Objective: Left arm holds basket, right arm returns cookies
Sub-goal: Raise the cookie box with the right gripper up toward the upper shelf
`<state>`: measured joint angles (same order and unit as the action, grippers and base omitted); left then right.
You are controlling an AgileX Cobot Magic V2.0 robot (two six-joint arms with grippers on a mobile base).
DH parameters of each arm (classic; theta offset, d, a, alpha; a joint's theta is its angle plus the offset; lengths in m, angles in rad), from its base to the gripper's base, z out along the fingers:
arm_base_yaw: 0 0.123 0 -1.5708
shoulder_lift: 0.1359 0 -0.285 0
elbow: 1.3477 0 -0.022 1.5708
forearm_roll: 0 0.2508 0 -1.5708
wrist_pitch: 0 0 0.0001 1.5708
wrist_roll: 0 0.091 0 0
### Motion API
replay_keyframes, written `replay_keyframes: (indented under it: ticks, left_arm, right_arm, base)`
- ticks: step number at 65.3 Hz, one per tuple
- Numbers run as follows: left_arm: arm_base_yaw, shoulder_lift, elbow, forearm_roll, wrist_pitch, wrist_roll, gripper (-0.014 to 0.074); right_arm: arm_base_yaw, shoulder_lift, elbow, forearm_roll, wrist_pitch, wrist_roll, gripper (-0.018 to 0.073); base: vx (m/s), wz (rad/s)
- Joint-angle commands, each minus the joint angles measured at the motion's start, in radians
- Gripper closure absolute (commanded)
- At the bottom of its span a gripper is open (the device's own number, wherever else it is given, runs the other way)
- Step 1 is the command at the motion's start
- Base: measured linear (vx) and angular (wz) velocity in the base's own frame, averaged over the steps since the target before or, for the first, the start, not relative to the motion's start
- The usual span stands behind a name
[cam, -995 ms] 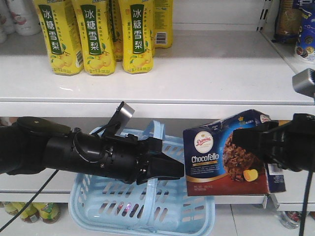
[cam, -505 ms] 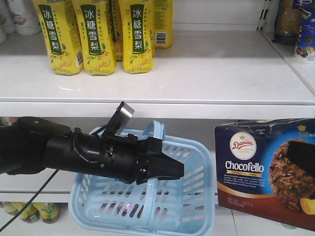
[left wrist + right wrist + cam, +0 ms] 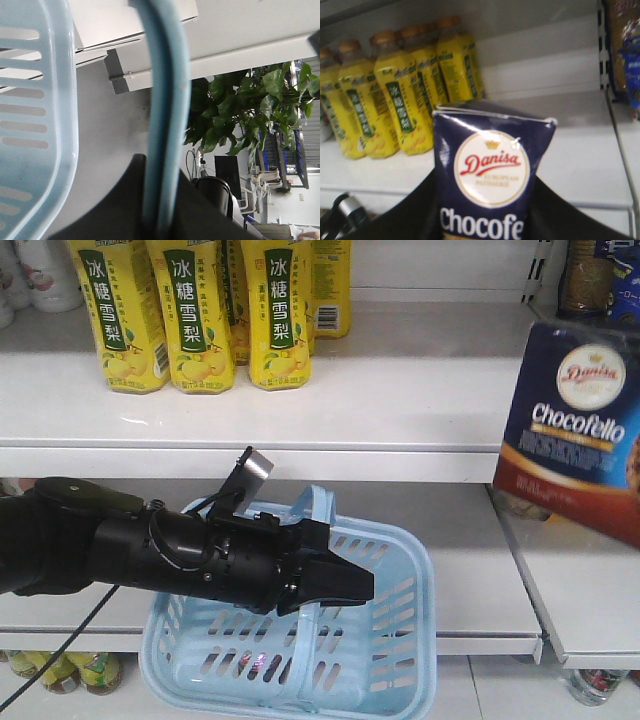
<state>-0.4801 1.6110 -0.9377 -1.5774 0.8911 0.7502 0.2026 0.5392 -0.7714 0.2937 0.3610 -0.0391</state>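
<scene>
The light blue basket [image 3: 380,640] hangs in front of the lower shelf. My left gripper [image 3: 362,585] is shut on its swing handle [image 3: 318,502]. In the left wrist view the handle [image 3: 165,115] runs straight between the dark jaws of the left gripper [image 3: 160,220], with the basket rim [image 3: 62,125] to the left. The cookies, a navy Chocofello box [image 3: 575,430], are raised at the right edge, level with the upper shelf. The right gripper [image 3: 487,225] is shut on the cookies [image 3: 492,165], one black finger [image 3: 415,217] on each side. The right arm is out of the front view.
Yellow drink bottles [image 3: 190,310] stand in rows on the left half of the white upper shelf [image 3: 420,380]. Packaged goods [image 3: 585,280] fill the bay at the top right. A lower white shelf [image 3: 580,590] juts out under the cookies. Small bottles [image 3: 60,670] sit at bottom left.
The cookies box has risen from beside the basket, swung toward the camera and right, up to upper-shelf height. The right arm left the front view. Left arm and basket have not moved.
</scene>
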Motion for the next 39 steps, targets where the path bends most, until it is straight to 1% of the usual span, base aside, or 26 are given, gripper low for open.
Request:
replay_keyframes:
  ticks: [1, 8, 13, 20, 33, 39]
  left_arm:
    - [0.012, -0.042, -0.031, -0.086, -0.035, 0.021, 0.0603]
    - [0.012, -0.042, -0.031, -0.086, -0.035, 0.021, 0.0603]
    - [0.012, -0.042, -0.031, -0.086, -0.035, 0.021, 0.0603]
    - [0.012, -0.042, -0.031, -0.086, -0.035, 0.021, 0.0603]
    - [0.012, -0.042, -0.031, -0.086, -0.035, 0.021, 0.0603]
    - [0.012, -0.042, -0.031, -0.086, -0.035, 0.021, 0.0603]
  right_arm:
    - [-0.006, 0.082, -0.034, -0.024, -0.233, -0.005, 0.0333]
    - [-0.006, 0.192, -0.034, -0.028, -0.361, -0.014, 0.0333]
    - [-0.006, 0.272, -0.034, -0.031, -0.452, -0.072, 0.0333]
    - [-0.006, 0.374, -0.034, -0.031, -0.535, -0.174, 0.0333]
    - [-0.006, 0.538, -0.066, -0.031, -0.568, -0.264, 0.0333]
    - [-0.006, 0.603, -0.088, -0.026, -0.580, -0.271, 0.0333]
  base:
    - [0.00, 0.00]
    - [0.00, 0.00]
    - [0.00, 0.00]
    - [0.00, 0.00]
    - [0.00, 0.00]
    - [0.00, 0.00]
